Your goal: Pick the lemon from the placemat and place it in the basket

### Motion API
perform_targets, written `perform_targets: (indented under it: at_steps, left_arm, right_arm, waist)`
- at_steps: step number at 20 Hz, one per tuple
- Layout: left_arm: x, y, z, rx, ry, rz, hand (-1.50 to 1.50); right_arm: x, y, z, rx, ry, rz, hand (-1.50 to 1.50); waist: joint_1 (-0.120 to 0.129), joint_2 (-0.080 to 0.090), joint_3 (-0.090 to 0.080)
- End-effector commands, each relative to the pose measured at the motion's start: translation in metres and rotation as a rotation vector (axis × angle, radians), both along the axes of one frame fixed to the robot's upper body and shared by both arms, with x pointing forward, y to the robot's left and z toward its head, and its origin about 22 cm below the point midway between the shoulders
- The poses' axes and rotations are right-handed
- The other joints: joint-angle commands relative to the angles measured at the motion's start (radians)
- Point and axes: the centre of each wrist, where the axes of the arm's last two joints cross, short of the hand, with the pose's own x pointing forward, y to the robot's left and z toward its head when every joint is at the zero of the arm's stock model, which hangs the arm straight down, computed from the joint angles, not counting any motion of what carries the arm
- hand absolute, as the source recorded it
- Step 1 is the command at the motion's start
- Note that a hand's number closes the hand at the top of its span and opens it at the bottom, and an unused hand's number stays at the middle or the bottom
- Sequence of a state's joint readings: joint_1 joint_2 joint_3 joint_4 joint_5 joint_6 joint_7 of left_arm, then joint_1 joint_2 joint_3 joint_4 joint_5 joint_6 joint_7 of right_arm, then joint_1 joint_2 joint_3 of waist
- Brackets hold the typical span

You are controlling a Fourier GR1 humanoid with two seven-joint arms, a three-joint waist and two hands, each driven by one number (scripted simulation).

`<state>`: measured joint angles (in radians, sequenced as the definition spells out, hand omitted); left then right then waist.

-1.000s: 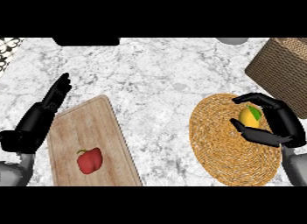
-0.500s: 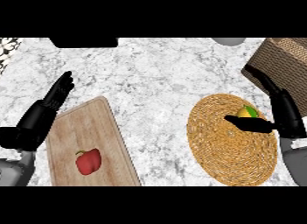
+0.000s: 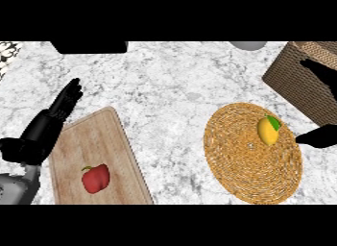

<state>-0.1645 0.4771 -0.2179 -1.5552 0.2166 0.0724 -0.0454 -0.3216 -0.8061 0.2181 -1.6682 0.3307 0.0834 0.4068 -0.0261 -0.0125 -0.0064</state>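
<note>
Right robot hand (image 3: 325, 136) has pulled back rightward, leaving the lemon (image 3: 269, 130) bare on the woven placemat (image 3: 249, 168).
Whether that hand is spread or curled I cannot tell; the left robot hand (image 3: 47, 127) rests open-fingered beside the cutting board (image 3: 100, 144). A fresh reach could nudge the round lemon rolling, or clip the basket (image 3: 295, 79) close by. Pale marble-veined worktop (image 3: 171, 91).

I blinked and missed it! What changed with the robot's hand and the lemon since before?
The right hand slid off to the right, letting go of the yellow, green-tipped lemon it had wrapped. The lemon lies uncovered on the round woven straw placemat, about where it was. The open left hand, wooden cutting board, red bell pepper and brown wicker basket stayed put.
</note>
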Motion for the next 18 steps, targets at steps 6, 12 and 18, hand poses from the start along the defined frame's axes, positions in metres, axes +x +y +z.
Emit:
perform_targets:
  at_steps: [6, 12, 18]
  left_arm:
    - [0.0, -0.016, -0.002, -0.002, -0.014, -0.001, 0.0]
    - [-0.008, -0.017, -0.001, -0.005, 0.004, -0.018, 0.0]
    - [-0.007, -0.007, -0.007, -0.009, -0.009, -0.008, 0.0]
  right_arm:
    - [-0.035, -0.003, 0.077, -0.055, 0.277, 0.027, -1.5]
    - [-0.056, -0.036, 0.091, -0.029, 0.283, -0.016, -1.5]
    - [-0.068, -0.033, 0.051, 0.03, 0.239, -0.041, -1.5]
  waist:
    - [0.009, 0.008, 0.005]
    - [0.017, 0.01, 0.006]
    - [0.021, 0.011, 0.007]
